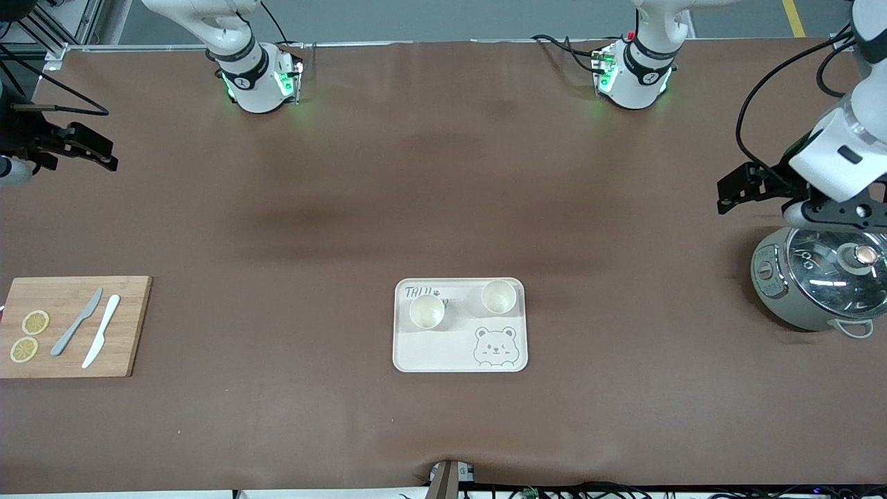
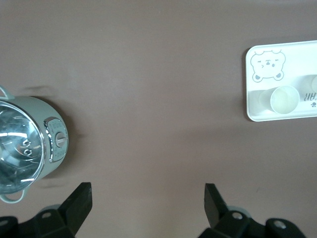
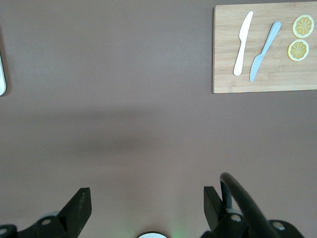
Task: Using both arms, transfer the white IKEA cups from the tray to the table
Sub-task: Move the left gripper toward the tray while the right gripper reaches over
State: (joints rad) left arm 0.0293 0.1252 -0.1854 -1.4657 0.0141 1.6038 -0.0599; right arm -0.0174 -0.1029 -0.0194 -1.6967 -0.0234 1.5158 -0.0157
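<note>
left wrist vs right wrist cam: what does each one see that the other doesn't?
Only the left wrist view shows the cooker with glass lid, the bear drawing, two white cups on the tray and the open left gripper. Only the right wrist view shows the cutting board with a white knife, a grey knife, two lemon slices and the open right gripper. Both show the brown table cover and part of the tray.
</note>
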